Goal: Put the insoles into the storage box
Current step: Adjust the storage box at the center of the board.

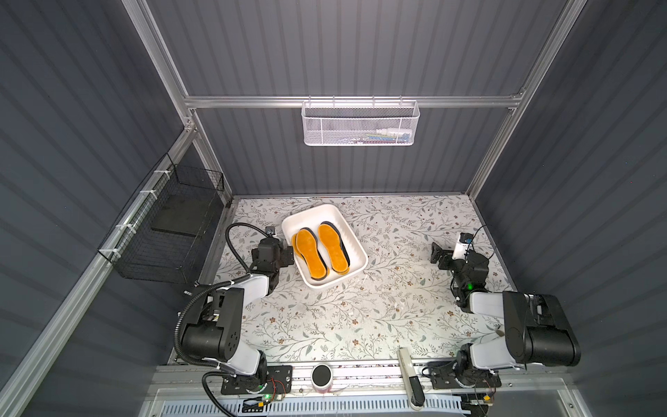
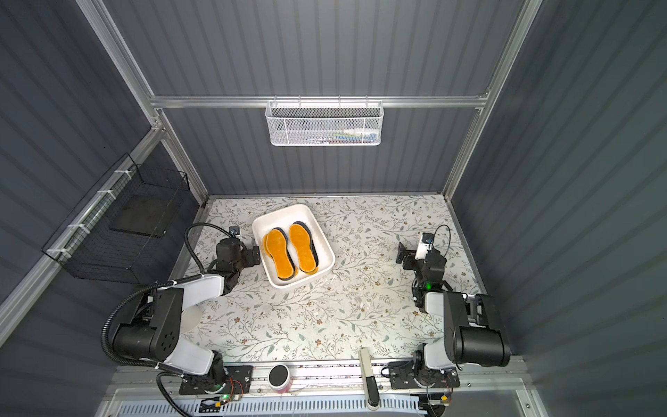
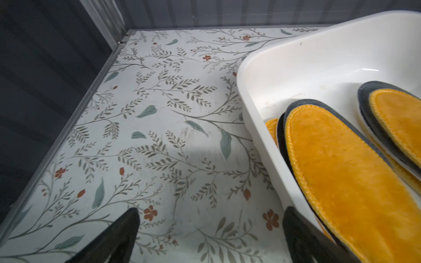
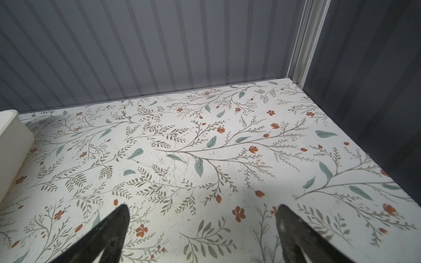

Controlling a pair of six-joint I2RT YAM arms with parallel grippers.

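Right now the insoles [image 1: 311, 254] lie inside the storage box [image 1: 305, 214], which sits askew on the floral tabletop [image 1: 325, 325]. They form 2 stacks side by side along the box's length. An orange-yellow insole [image 3: 341, 182] tops each stack, a dark one edges out from under each, and more orange shows lower down. How many are stacked in all I cannot tell.

The left gripper [image 1: 288, 254] is just beside the box's long wall, its jaws spread wide and empty. In the left wrist view 1 finger [image 3: 296, 227] stands at the box's rim, in front of the nearer stack, and the other is over bare tabletop outside the box. Whether the first touches the rim I cannot tell.

The right gripper [image 1: 438, 254] is well apart from the box, on the side opposite the left gripper. It is also spread wide and holds nothing, with only tabletop between its fingers [image 4: 118, 227].

Beyond the box's far end a white mesh basket [image 1: 361, 122] hangs on the back rail. A black wire basket [image 1: 169, 231] hangs on the wall at the box's left-gripper side.
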